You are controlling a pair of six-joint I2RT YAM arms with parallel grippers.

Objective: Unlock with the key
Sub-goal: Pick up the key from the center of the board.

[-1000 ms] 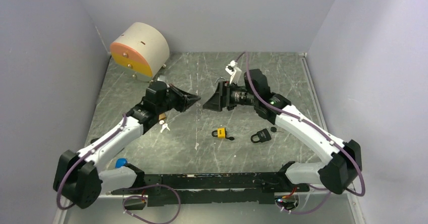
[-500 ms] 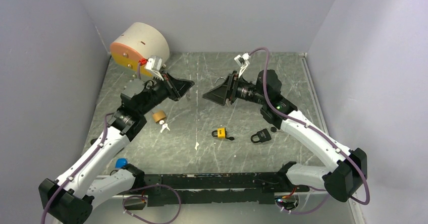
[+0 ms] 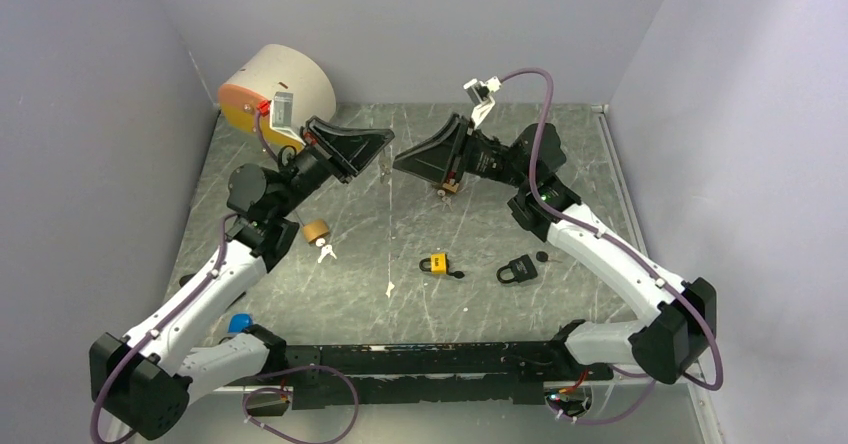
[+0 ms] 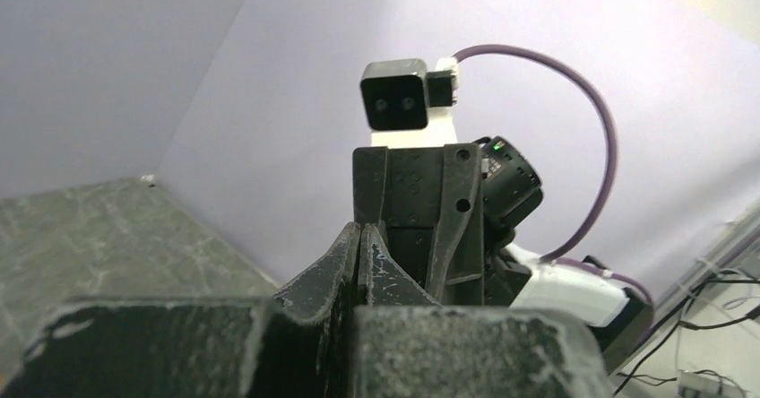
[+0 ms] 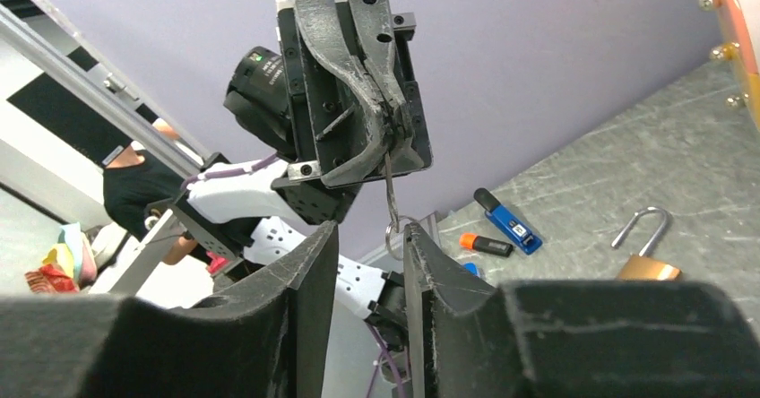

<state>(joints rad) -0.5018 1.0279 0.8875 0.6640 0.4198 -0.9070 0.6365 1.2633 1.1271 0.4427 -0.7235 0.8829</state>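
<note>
Only the right wrist view shows the key [image 5: 391,190] clearly. It hangs from the pinched tips of the left gripper [image 5: 387,142], with its ring dangling below. The left wrist view shows those same fingers pressed flat together with no gap, but they hide the key. From above, the key is small but can be made out.

The right gripper [image 5: 369,234] has its jaws apart with a clear gap between them, and it points at the hanging key. Whether it touches the ring cannot be told.

Overhead, both grippers are raised and face each other almost tip to tip, beyond the yellow padlock [image 3: 438,263]. A brass padlock [image 5: 642,256] with its shackle swung open lies beyond the yellow padlock. From above it is half hidden under the right gripper.

A black padlock [image 3: 516,270] lies near the yellow padlock, on its right. Another brass padlock lies well to the yellow padlock's left. A beige drum [image 3: 285,89] with an orange and yellow face sits far beyond it to the left, partly covered by the left arm.
</note>
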